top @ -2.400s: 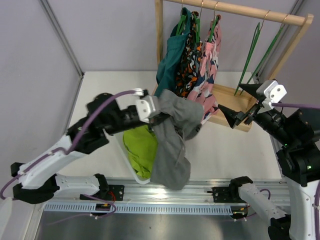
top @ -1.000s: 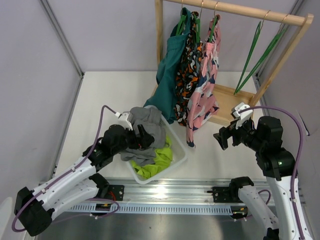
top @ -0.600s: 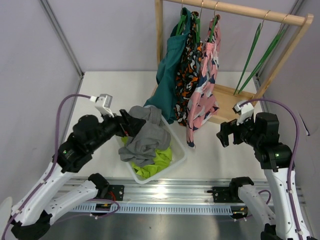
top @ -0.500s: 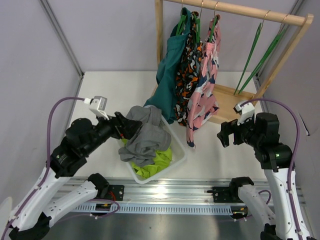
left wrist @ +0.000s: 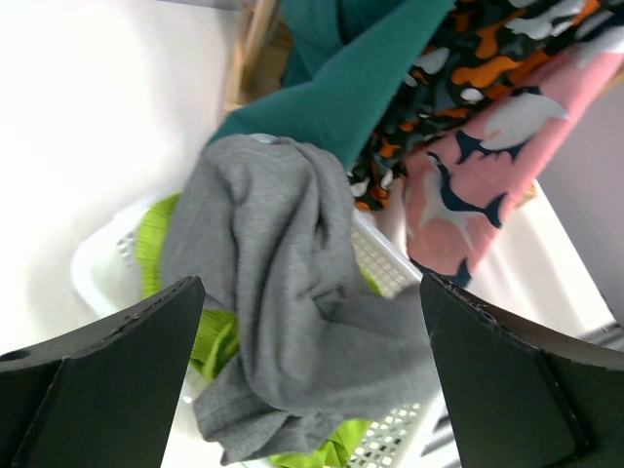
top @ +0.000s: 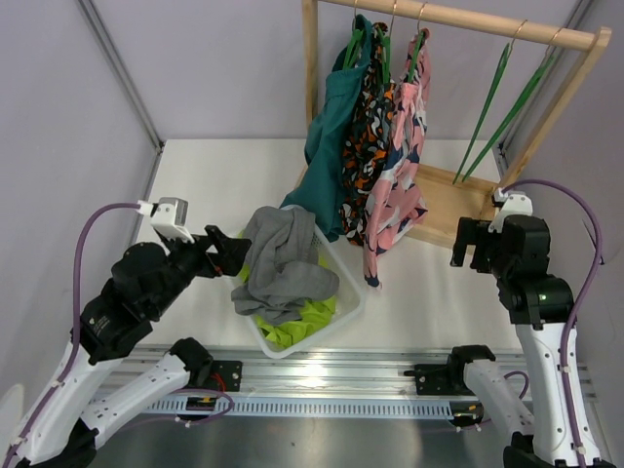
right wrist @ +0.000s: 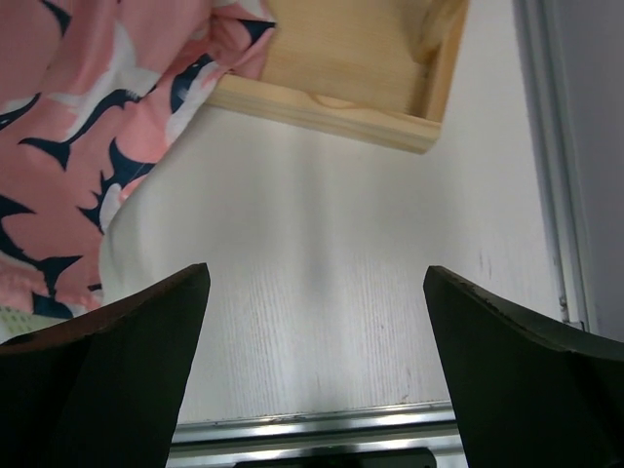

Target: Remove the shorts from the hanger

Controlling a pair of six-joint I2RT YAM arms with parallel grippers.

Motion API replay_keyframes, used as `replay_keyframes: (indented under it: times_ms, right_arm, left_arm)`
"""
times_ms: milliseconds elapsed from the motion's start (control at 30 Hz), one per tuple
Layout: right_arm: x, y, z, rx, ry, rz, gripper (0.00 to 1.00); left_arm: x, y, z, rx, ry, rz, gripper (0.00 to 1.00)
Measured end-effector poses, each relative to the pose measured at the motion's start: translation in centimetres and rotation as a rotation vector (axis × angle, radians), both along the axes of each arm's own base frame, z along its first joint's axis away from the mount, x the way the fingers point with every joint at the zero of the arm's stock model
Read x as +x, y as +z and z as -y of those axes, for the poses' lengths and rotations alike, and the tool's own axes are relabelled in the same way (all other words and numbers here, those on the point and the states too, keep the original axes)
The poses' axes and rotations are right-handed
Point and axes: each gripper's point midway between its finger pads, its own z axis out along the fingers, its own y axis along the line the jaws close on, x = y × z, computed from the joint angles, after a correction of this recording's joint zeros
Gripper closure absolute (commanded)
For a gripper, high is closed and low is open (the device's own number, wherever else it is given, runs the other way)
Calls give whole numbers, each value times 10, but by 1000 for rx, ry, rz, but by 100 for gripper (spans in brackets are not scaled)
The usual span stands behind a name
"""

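Observation:
The grey shorts lie crumpled in the white basket, on top of a lime green garment. My left gripper hovers just left of the basket, open and holding nothing. In the left wrist view the grey shorts lie below the open left gripper, clear of both fingers. My right gripper is open and empty over the bare table, right of the hanging clothes. The right wrist view shows only table between the fingers of the right gripper. Two empty green hangers hang at the right of the wooden rack.
Three garments hang on the rack's left side: a teal one, a black and orange one and a pink one. The rack's wooden base sits behind my right gripper. The pink garment's hem hangs left of the right gripper.
My left gripper let go of the grey shorts in the basket and drew back to the left. My right arm swung right, away from the clothes.

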Motion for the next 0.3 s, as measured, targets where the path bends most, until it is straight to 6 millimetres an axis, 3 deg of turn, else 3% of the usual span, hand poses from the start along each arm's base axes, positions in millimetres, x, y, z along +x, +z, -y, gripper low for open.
replay_keyframes:
  times_ms: [300]
  right_arm:
    - [0, 9, 30, -74, -156, 43, 0]
  left_arm:
    - [6, -1, -12, 20, 69, 18, 1]
